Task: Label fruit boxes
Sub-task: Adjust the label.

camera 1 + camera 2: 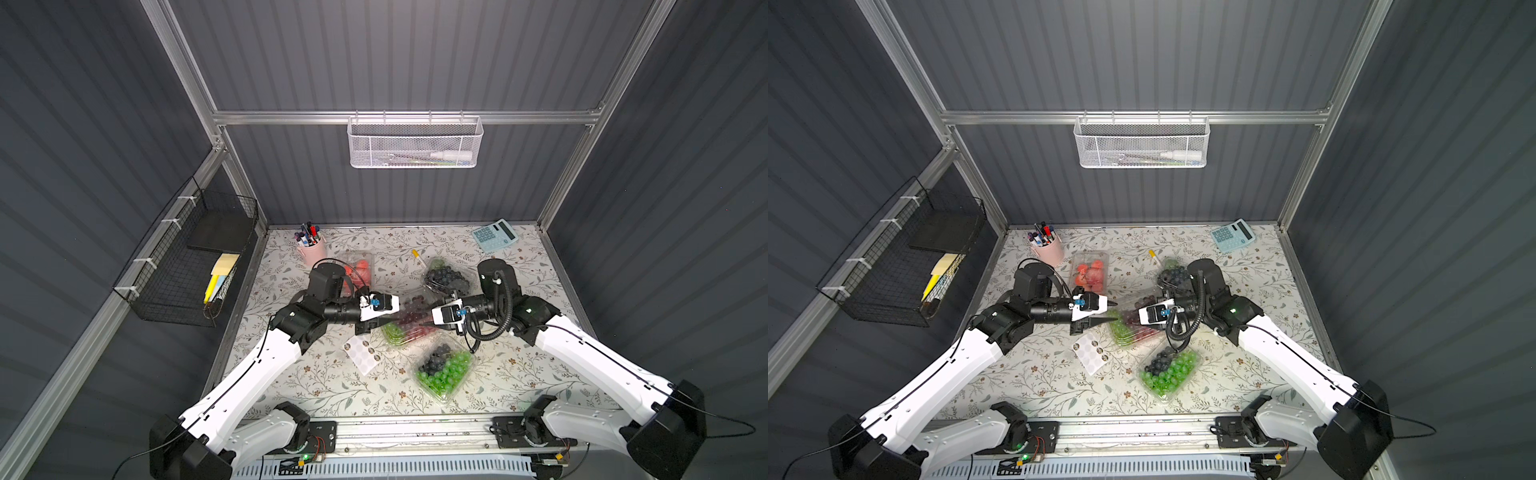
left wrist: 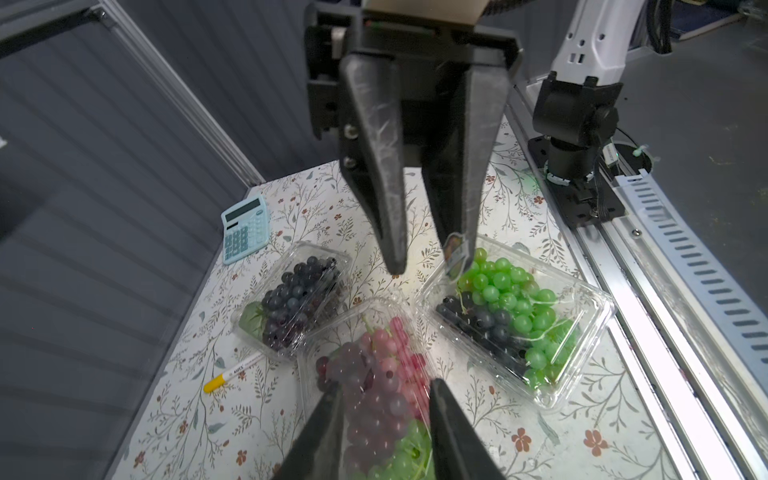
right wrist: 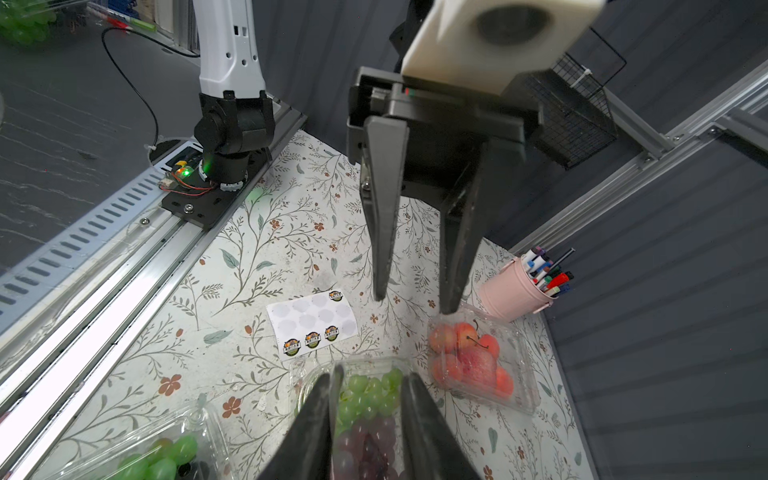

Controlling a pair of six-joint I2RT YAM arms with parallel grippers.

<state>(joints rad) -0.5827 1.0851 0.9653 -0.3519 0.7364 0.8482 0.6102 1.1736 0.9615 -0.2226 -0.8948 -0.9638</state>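
Four clear fruit boxes lie on the floral table: round red fruit (image 1: 360, 268), dark berries (image 1: 446, 277), red and green grapes (image 1: 405, 326) in the middle, green grapes with dark berries (image 1: 444, 370). Both grippers hover tip to tip above the middle box. My left gripper (image 2: 386, 388) is open, nothing between its fingers. My right gripper (image 3: 370, 376) is open too. A round printed sticker (image 2: 455, 254) clings to one right fingertip and hangs free. The white sticker sheet (image 3: 311, 324) lies flat beside the middle box, on the left arm's side.
A pink pen cup (image 1: 311, 249) stands at the back left, a blue calculator (image 1: 495, 235) at the back right. A yellow-capped pen (image 1: 419, 257) lies near the dark berries. Wire baskets hang on the back wall (image 1: 415, 141) and left wall (image 1: 195, 266). The arms' rail (image 1: 415, 432) runs along the front.
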